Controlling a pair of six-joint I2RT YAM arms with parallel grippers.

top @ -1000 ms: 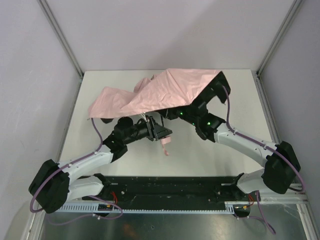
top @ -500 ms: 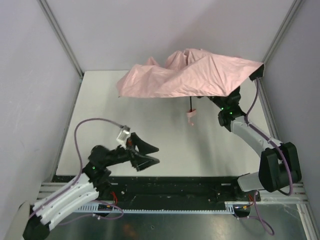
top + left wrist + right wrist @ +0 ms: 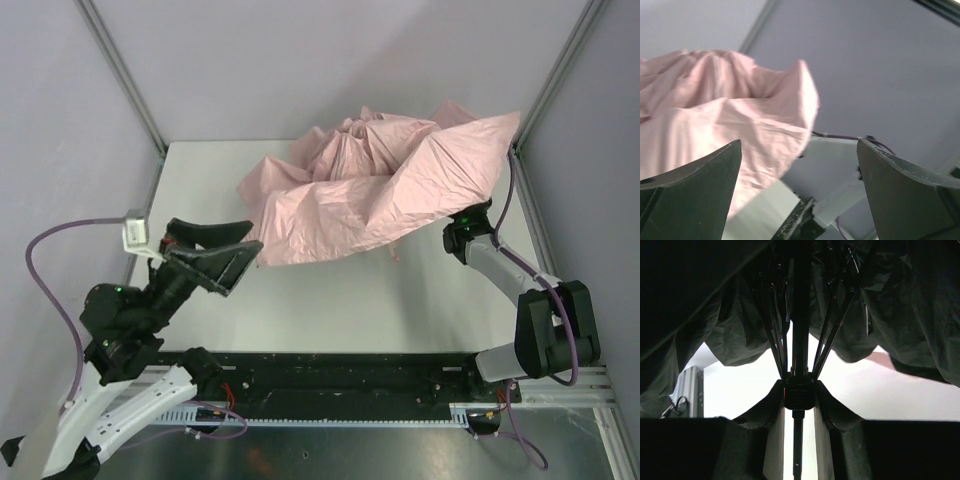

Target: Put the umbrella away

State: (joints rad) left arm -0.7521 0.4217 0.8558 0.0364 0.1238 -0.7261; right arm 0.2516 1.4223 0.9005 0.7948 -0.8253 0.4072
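Note:
The pale pink umbrella (image 3: 380,185) hangs crumpled and partly collapsed over the back right of the white table (image 3: 300,300). In the right wrist view, my right gripper (image 3: 799,392) is shut on the black runner (image 3: 799,396) around the thin shaft (image 3: 798,450), with dark ribs and lining (image 3: 740,315) above. From above, the canopy hides that gripper; only its arm (image 3: 480,240) shows. My left gripper (image 3: 248,238) is open and empty, raised at the left, near the canopy's left edge. It faces the pink fabric (image 3: 715,115) in its own view (image 3: 799,145). The handle is hidden.
Grey walls and metal posts (image 3: 120,70) enclose the table on three sides. The black base rail (image 3: 340,375) runs along the near edge. A purple cable (image 3: 50,290) loops from the left arm.
My left arm has swung back to the left and risen, still open. The canopy has crumpled further and dropped lower toward the table, covering the handle that hung in view before.

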